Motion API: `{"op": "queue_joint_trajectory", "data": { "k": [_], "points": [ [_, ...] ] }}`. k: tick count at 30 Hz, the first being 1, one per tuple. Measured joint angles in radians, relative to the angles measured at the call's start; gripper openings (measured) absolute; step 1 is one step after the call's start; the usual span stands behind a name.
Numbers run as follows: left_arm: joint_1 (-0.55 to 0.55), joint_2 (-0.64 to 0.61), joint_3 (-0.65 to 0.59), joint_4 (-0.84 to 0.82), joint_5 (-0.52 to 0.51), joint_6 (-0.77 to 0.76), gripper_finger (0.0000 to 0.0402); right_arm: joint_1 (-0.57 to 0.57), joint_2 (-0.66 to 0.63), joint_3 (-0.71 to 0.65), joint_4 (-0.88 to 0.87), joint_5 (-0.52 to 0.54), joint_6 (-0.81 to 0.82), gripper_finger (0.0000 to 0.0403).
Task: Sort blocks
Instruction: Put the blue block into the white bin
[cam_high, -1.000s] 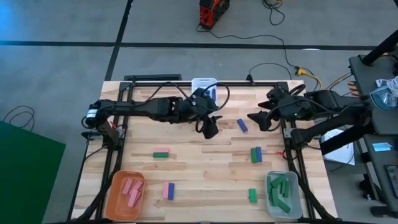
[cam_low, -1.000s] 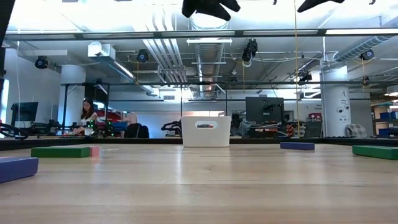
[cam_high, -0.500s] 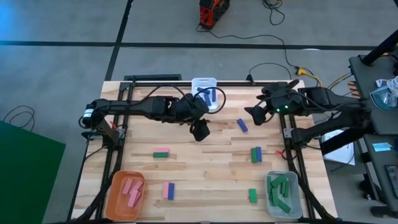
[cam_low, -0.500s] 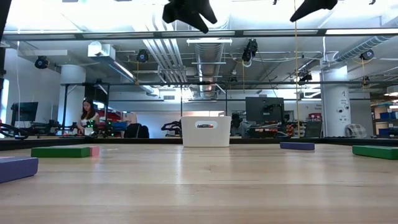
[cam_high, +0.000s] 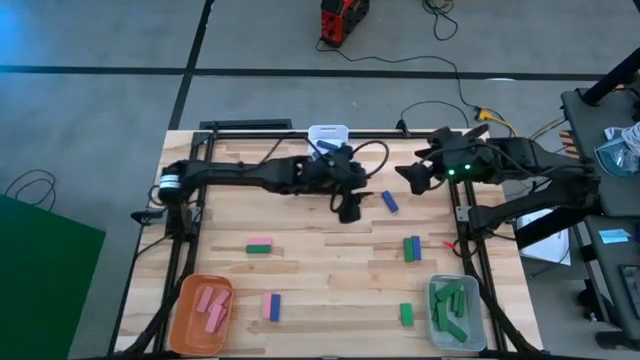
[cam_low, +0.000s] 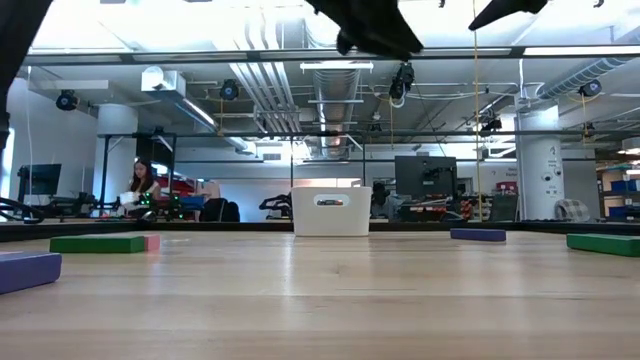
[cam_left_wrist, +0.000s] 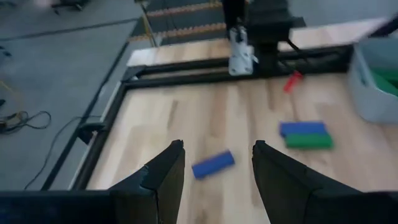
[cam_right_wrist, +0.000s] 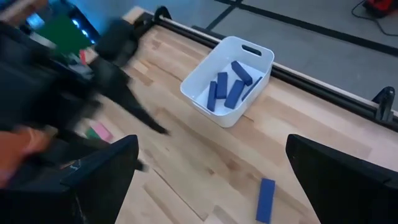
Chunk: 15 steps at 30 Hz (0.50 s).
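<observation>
Left hand (cam_high: 349, 208) moved right; white bin (cam_high: 322, 134) holds blue blocks (cam_right_wrist: 227, 89).

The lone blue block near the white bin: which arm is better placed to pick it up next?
Probably the left. The left gripper hangs open just beside the blue block, which shows between its fingers in the left wrist view. The right gripper is also open and empty, but raised at the table's edge.
</observation>
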Motion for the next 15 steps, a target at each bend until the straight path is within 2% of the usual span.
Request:
{"op": "queue_joint_trajectory", "data": {
  "k": [5,9,12,15],
  "points": [
    [0.022,0.091,0.000,0.176,-0.026,-0.012,0.0166,0.000,-0.032,0.004,0.000,0.004,0.016,0.0400],
    [0.023,0.163,0.029,0.256,-0.090,-0.208,0.0166,0.000,-0.037,0.008,0.000,0.010,0.034,0.0400],
    [0.018,0.212,0.119,0.140,-0.118,-0.438,0.0166,0.000,-0.035,0.009,0.000,0.011,0.046,0.0400],
    [0.010,0.262,0.311,-0.180,-0.124,-0.735,0.0165,0.000,-0.035,0.009,0.000,0.012,0.058,0.0400]
  ]
}}
